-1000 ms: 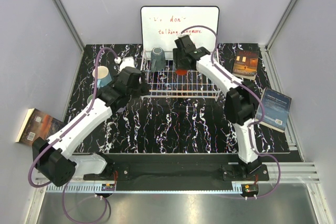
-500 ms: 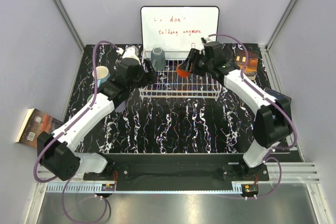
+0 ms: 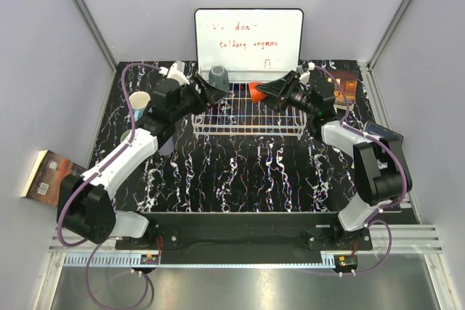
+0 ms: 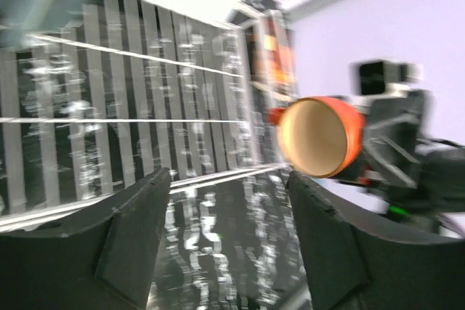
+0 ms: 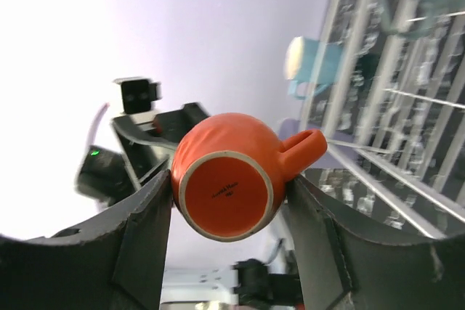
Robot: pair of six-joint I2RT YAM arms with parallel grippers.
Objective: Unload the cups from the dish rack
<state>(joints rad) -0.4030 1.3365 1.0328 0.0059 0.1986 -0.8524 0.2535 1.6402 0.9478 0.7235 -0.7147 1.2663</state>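
Spread wide with nothing between them, the jaws of your left gripper (image 4: 227, 179) sit just beside the dark grey cup (image 3: 218, 78), which stands at the far left corner of the dish rack (image 3: 247, 120). Your right gripper (image 5: 229, 179) has its jaws pinched on the orange cup (image 5: 231, 172). That cup is held on its side in the air over the rack's far edge, with its mouth turned toward the left gripper and its handle out to one side. The light blue cup (image 3: 139, 99) stands on the table (image 3: 240, 172) near its left edge, off the rack.

Your left wrist view is smeared. The grey cup is only a blur in its upper left corner, but the rack wires can be told apart. The right wrist view cuts the grey cup off at its top right corner.

The small print on the orange cup's base is too fine to read. On the whiteboard (image 3: 248, 34) at the table's far edge, the lower line of red handwriting looks like "talking anymore". The upper line is faint, "don" at most. You cannot read the cover of the book (image 3: 340, 86) near the far right corner.
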